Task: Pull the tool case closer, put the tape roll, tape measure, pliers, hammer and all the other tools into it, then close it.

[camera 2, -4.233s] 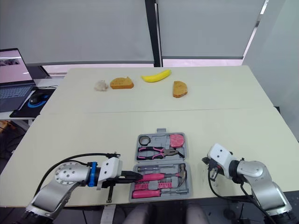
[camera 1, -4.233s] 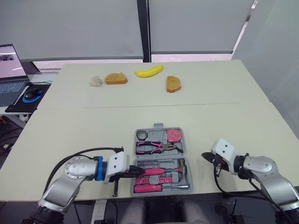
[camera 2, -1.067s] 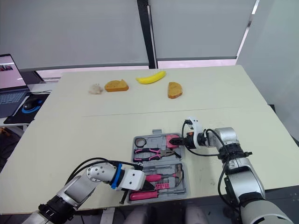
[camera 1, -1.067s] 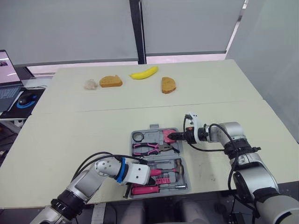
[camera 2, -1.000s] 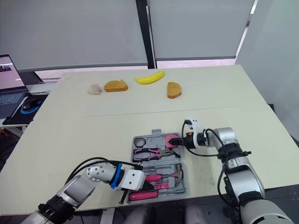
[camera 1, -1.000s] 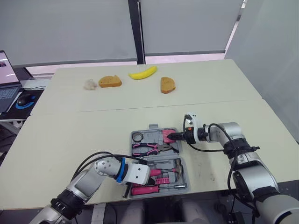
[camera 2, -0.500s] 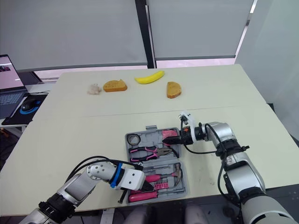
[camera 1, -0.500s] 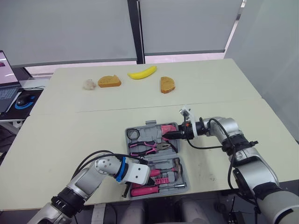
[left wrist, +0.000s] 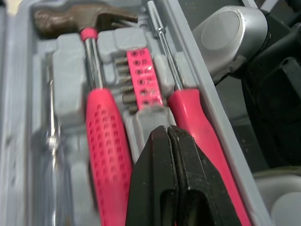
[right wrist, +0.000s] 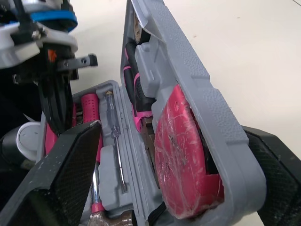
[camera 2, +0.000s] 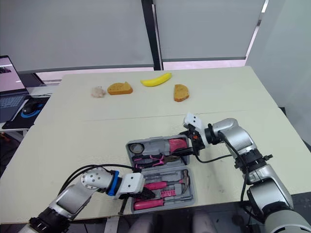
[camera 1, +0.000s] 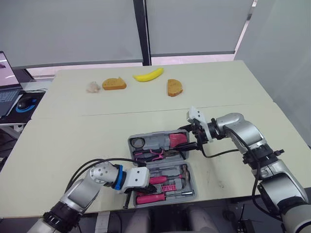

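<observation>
Found at the pale worktop's near edge: grey moulded-plastic tool case, lid half raised. Judged mid-closing: right pincer, fingers apart, straddling the pebbled lid rim to tip it over; left pincer, fingers together, pressing the tray between ribbed pink handles, likely pinning the base.

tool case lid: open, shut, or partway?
Partway: lid tilted up on its hinge, right gripper at its edge; hammer in the lower half uncovered.
</observation>
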